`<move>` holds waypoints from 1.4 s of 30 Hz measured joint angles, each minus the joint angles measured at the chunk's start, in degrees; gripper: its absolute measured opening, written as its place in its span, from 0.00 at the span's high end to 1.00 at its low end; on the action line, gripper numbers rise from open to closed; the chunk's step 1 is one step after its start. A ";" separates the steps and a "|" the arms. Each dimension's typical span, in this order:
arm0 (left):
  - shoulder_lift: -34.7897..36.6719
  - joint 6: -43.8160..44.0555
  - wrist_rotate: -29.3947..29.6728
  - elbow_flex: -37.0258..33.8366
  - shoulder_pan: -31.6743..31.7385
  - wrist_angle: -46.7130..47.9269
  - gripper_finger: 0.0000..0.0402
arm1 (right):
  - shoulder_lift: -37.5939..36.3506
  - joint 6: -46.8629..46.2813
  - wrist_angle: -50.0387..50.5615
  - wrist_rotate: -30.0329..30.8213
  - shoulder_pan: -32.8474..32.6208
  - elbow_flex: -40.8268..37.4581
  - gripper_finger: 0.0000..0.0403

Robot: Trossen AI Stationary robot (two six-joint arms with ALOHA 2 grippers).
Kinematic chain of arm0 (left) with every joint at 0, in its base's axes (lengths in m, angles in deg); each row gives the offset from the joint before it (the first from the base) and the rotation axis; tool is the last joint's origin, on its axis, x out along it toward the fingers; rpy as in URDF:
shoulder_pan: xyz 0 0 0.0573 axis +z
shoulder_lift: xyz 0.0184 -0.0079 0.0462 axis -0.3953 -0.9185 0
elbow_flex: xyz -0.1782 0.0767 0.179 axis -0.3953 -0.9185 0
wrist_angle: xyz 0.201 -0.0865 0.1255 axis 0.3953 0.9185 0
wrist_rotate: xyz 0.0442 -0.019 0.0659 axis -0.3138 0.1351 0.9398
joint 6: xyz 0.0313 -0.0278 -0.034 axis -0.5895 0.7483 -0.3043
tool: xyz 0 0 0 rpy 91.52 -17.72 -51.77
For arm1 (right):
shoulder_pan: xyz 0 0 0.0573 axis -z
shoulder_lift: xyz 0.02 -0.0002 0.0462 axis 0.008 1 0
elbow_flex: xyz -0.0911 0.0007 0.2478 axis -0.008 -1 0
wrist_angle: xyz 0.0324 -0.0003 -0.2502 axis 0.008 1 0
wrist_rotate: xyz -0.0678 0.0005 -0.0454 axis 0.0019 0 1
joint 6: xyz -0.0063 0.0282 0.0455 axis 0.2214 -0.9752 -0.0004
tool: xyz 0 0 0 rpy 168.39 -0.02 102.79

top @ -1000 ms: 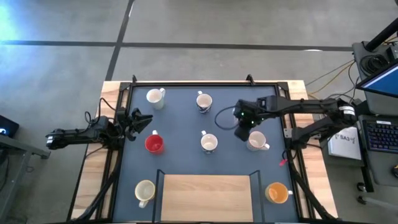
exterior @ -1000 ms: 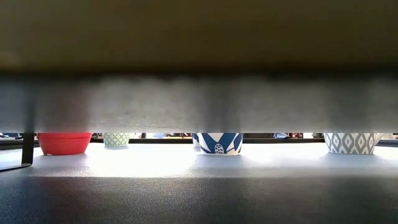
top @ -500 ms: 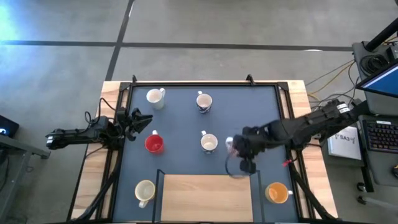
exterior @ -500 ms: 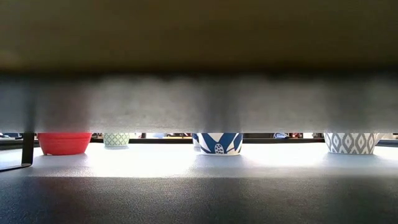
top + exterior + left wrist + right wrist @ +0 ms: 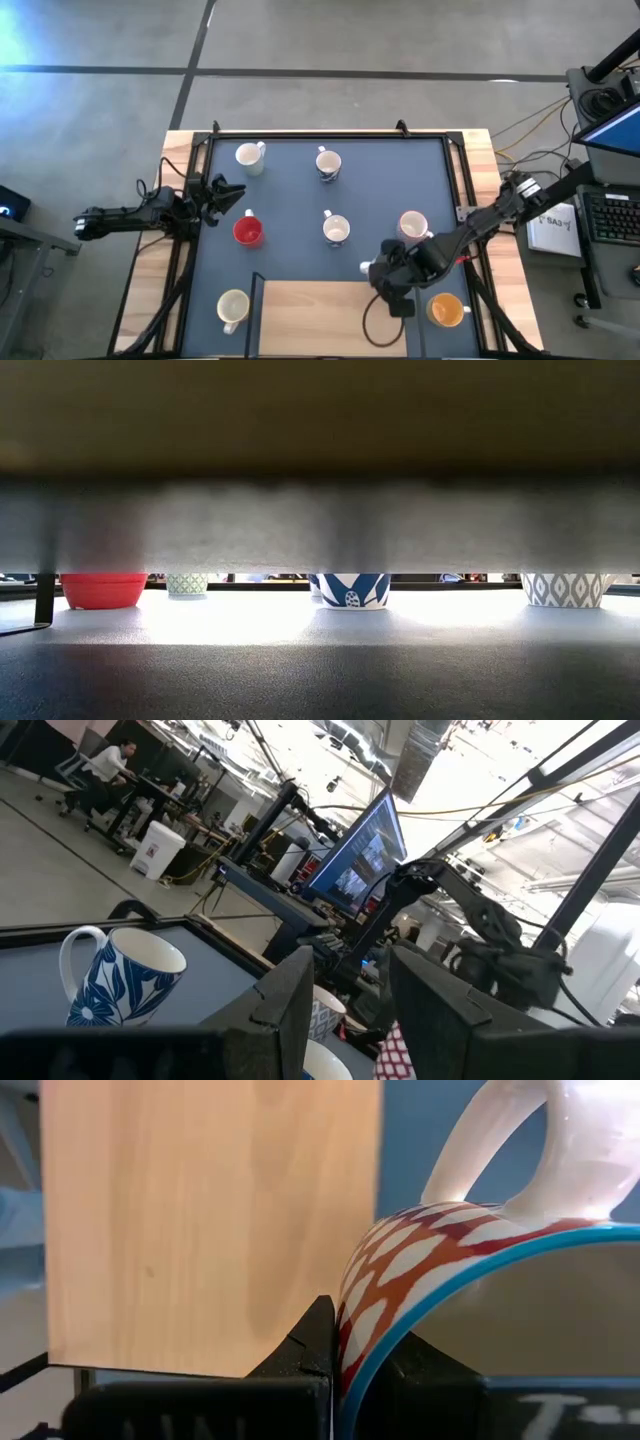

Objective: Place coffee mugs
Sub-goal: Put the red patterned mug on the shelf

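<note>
Several coffee mugs stand upright on the dark mat: two white ones [image 5: 250, 155] [image 5: 327, 163] at the far side, a red one [image 5: 248, 231], two white ones [image 5: 336, 229] [image 5: 413, 224] in the middle, a pale yellow one [image 5: 233, 305] and an orange one [image 5: 447, 309] near the front. My right gripper [image 5: 385, 272] is shut on a red-and-white patterned mug [image 5: 470, 1250] with a blue rim, above the far right corner of the wooden board [image 5: 330, 315]. My left gripper [image 5: 225, 195] waits open at the mat's left edge. My right gripper holds the patterned mug by its rim wall [image 5: 350, 1330], one finger [image 5: 312, 1342] outside and the other inside the cup. The fingers come from above, slanting down. The white handle [image 5: 520, 1150] points away from the fingers. The mug is lifted clear of the board.
A black frame [image 5: 330, 135] borders the mat. The low view shows only the bases of a red mug [image 5: 103, 590], a green-patterned [image 5: 187, 584], a blue-patterned [image 5: 352, 590] and a grey-patterned one [image 5: 567, 589] under a dark edge. A monitor and cables [image 5: 600, 110] stand right of the table.
My right gripper has swung from the mat's far right part toward the near edge, carrying the patterned mug past the white mug at the right, and has rolled on the way. It now hangs over the board's far right corner.
</note>
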 joint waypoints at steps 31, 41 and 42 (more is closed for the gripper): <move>0.00 0.00 0.00 -0.02 -0.02 -0.02 0.71 | 12.18 -3.94 1.10 -4.57 -8.29 12.30 0.91; 0.00 0.02 0.00 0.00 -0.02 0.00 0.71 | 10.55 -2.98 1.82 -4.66 -8.29 16.04 0.80; 0.00 0.02 0.00 0.00 -0.02 0.00 0.71 | 10.40 -2.84 2.23 -4.60 -8.29 16.80 0.79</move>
